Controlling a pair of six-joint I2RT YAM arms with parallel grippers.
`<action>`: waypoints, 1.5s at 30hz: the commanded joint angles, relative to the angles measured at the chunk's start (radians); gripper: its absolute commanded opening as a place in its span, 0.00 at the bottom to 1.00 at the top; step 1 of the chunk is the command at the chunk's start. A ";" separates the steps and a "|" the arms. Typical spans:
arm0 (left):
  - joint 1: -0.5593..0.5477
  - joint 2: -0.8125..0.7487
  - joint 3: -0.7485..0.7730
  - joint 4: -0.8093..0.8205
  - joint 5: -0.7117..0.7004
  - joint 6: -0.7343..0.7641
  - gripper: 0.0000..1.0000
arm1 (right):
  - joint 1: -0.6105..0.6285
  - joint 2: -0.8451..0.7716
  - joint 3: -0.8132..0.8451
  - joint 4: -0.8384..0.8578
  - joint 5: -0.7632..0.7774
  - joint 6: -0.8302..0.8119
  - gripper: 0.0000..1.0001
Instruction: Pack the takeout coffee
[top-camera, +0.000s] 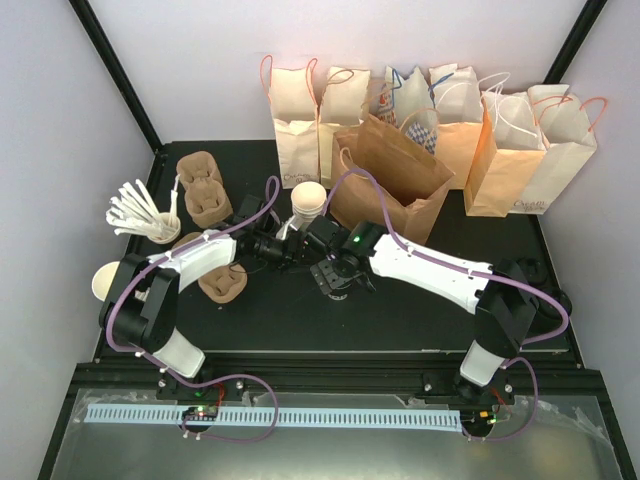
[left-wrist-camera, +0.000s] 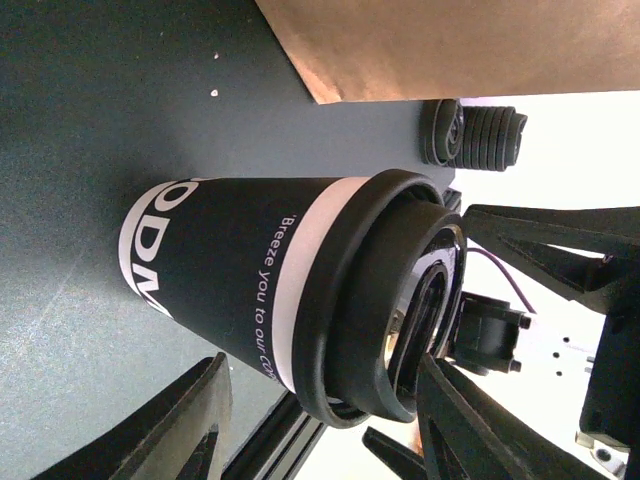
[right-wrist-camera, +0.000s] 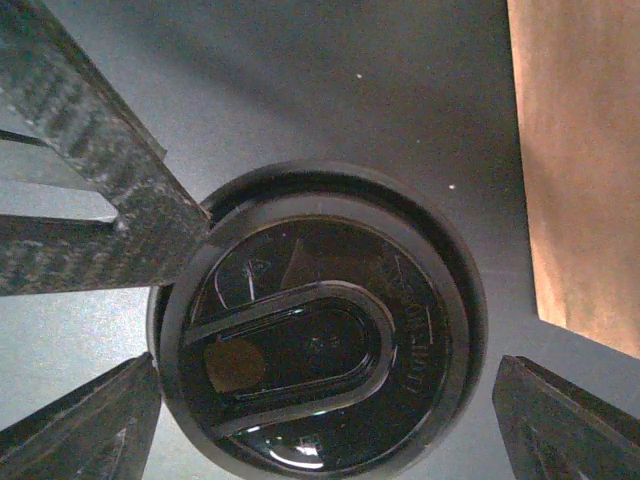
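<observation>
The bag (top-camera: 390, 185) gapes open at upper centre. Both grippers crowd the cup (left-wrist-camera: 230, 270), which stands mid-frame on the table. The left gripper (left-wrist-camera: 320, 410) flanks it, partly open. The right gripper (right-wrist-camera: 325, 400) is spread wide over the lid (right-wrist-camera: 320, 320). Their fingers could clash and tip the cup, and a lid-only pinch might pop the lid off.

The top camera looks down from high behind the near edge over the table (top-camera: 400, 320). Both wrist cameras crowd the cup (left-wrist-camera: 230, 270) — left from its side, right from above its lid (right-wrist-camera: 320, 330) — each catching the brown bag (right-wrist-camera: 580, 170).
</observation>
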 joint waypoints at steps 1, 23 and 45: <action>-0.006 -0.015 0.050 -0.034 -0.009 0.027 0.54 | 0.006 0.001 0.051 -0.026 0.020 0.012 0.95; -0.201 -0.175 0.249 -0.390 -0.481 0.231 0.65 | -0.097 -0.491 -0.415 0.379 -0.301 0.432 0.70; -0.445 0.128 0.601 -0.633 -0.765 0.339 0.89 | -0.379 -0.722 -0.936 0.923 -0.542 0.693 0.59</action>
